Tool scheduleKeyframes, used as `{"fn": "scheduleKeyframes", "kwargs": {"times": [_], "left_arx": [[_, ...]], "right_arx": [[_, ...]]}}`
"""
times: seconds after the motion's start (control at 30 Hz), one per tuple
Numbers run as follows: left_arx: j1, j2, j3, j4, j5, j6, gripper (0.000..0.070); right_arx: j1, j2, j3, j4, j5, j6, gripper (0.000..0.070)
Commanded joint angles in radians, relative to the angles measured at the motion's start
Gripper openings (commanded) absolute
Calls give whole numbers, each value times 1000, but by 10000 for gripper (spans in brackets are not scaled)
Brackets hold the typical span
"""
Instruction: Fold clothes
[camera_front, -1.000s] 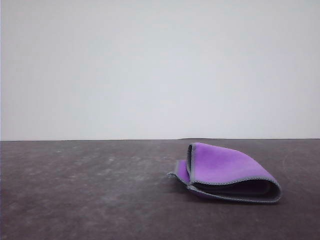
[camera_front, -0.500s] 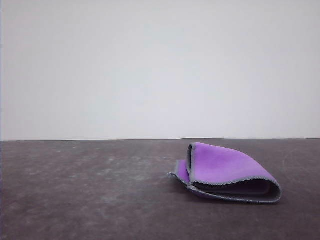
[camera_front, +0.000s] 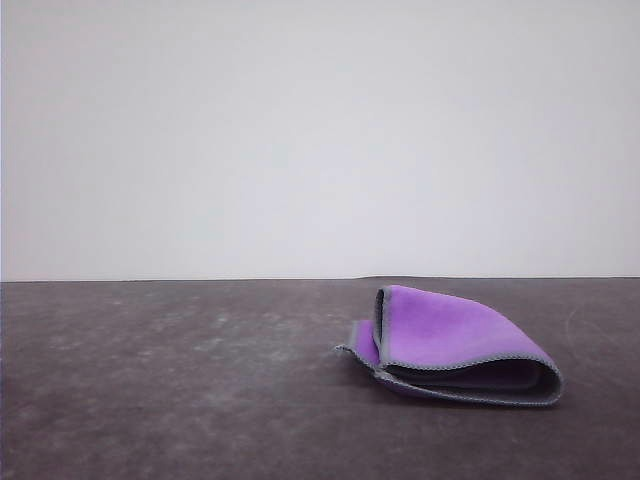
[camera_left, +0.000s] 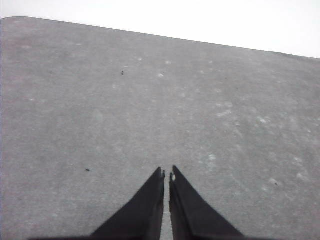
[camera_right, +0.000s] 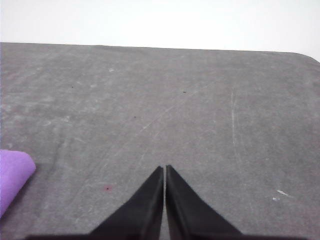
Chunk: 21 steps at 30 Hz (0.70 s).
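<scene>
The clothes (camera_front: 450, 345), one small purple cloth with grey stitched edging, lie folded over on the dark table (camera_front: 180, 390) right of centre, the fold's open loop facing front right. A purple corner of the cloth (camera_right: 12, 175) shows at the edge of the right wrist view, apart from my right gripper (camera_right: 165, 170). That gripper is shut with nothing in it, above bare table. My left gripper (camera_left: 166, 174) is also shut and empty over bare table.
The grey tabletop (camera_left: 150, 100) carries light scuffs and specks. Its far edge (camera_front: 200, 280) meets a plain white wall. A rounded table corner (camera_right: 307, 56) shows in the right wrist view.
</scene>
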Motion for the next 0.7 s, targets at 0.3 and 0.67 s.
{"fn": "scheduleKeyframes", "kwargs": {"times": [0.3, 0.67], "left_arx": [[1, 0, -9, -34, -6, -4, 4], [1, 0, -9, -34, -6, -4, 4]], "right_arx": [[-2, -1, -5, 13, 4, 13, 3], [-2, -1, -5, 13, 4, 13, 3]]}}
